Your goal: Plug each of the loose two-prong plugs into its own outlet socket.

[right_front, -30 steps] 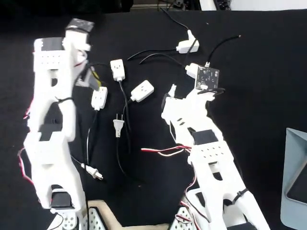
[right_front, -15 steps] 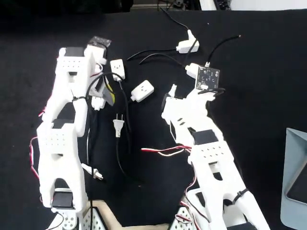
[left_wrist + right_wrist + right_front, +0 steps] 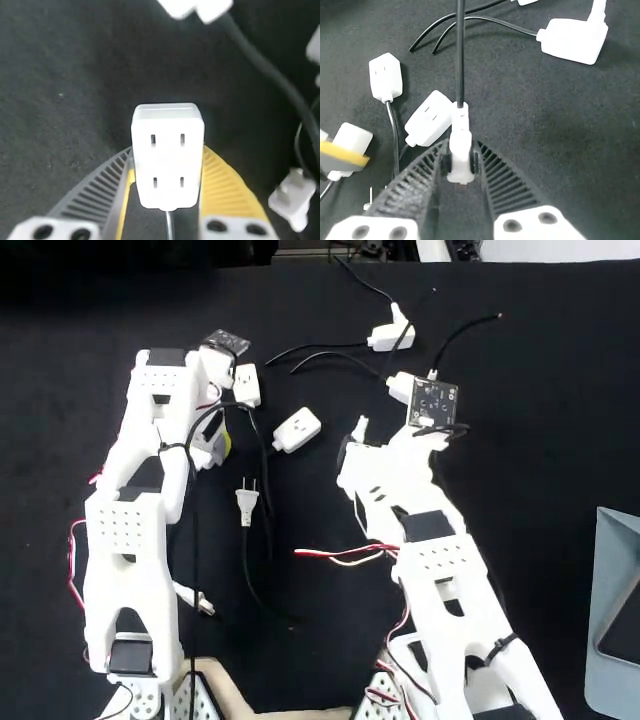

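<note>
Left claw (image 3: 167, 150) grips socket (image 3: 167, 165); right claw (image 3: 461, 148) grips plug (image 3: 459, 135)

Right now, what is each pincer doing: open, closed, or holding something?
Left pincer: shut on the white outlet socket.
Right pincer: shut on a white plug.

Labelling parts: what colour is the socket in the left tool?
White socket; best in left wrist view.
</note>
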You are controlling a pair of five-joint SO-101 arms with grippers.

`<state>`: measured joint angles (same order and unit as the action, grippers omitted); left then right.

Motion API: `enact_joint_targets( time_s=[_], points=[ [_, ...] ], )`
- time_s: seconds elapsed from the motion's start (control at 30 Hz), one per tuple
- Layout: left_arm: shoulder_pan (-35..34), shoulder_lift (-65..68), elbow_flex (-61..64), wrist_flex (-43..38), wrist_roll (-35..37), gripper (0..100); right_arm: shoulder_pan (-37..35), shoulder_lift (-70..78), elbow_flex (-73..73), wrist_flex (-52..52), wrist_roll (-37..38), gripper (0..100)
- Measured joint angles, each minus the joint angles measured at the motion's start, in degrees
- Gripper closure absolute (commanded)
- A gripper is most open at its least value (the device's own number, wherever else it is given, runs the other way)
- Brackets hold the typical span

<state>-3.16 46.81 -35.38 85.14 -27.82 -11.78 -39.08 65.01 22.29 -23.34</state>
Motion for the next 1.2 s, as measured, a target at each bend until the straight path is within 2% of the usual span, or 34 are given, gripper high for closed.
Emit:
enact_joint_targets(
  time_s=[0.2,0.4,0.5,0.67,0.83,1.2],
  points=[
    [-0.9,-1.9,1.9,4.7,-7.6,90,0.0,0.0,0.0,0.0,0.0,98.7],
    [-3.4,-9.1,12.3,5.2,-13.6,89,0.0,0.0,0.0,0.0,0.0,98.7],
    [-3.9,-15.1,20.7,2.1,-15.1,89,0.0,0.0,0.0,0.0,0.0,98.7],
    [-4.0,-26.7,39.7,-9.8,-17.2,78,0.0,0.0,0.0,0.0,0.0,98.6],
    [-5.3,-36.2,56.3,-21.9,-16.9,72,0.0,0.0,0.0,0.0,0.0,98.6],
    [-10.2,-54.2,59.5,-23.5,-7.2,72,-7.3,0.0,0.0,0.0,10.3,98.7]
  ],
)
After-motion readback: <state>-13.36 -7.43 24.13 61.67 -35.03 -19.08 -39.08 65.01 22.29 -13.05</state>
